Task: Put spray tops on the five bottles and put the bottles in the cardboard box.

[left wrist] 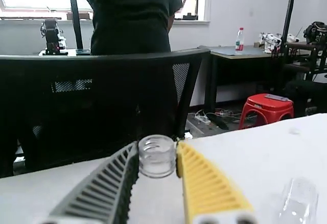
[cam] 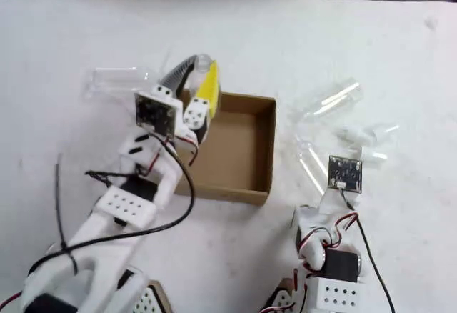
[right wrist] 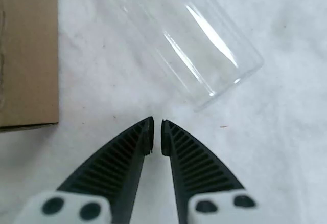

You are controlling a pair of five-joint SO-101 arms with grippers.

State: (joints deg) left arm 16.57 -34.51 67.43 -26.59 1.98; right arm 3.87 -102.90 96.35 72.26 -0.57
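Note:
My left gripper (cam: pixel 201 68), with one grey and one yellow finger, is shut on the open neck of a clear bottle (left wrist: pixel 157 155) with no spray top, at the far left corner of the cardboard box (cam: pixel 251 184). The left wrist view shows that gripper (left wrist: pixel 157 163) gripping the neck from both sides. My right gripper (right wrist: pixel 157 137) is shut with nothing between its black fingers, just above the table. A clear bottle (right wrist: pixel 184 35) lies on its side close ahead of its tips. The box wall (right wrist: pixel 28 55) is beside it.
Another clear bottle (cam: pixel 118 81) lies left of the box. Two more bottles (cam: pixel 332 102) (cam: pixel 309 161) and small clear spray tops (cam: pixel 365 140) lie right of the box. A chair and a person stand beyond the table's far edge.

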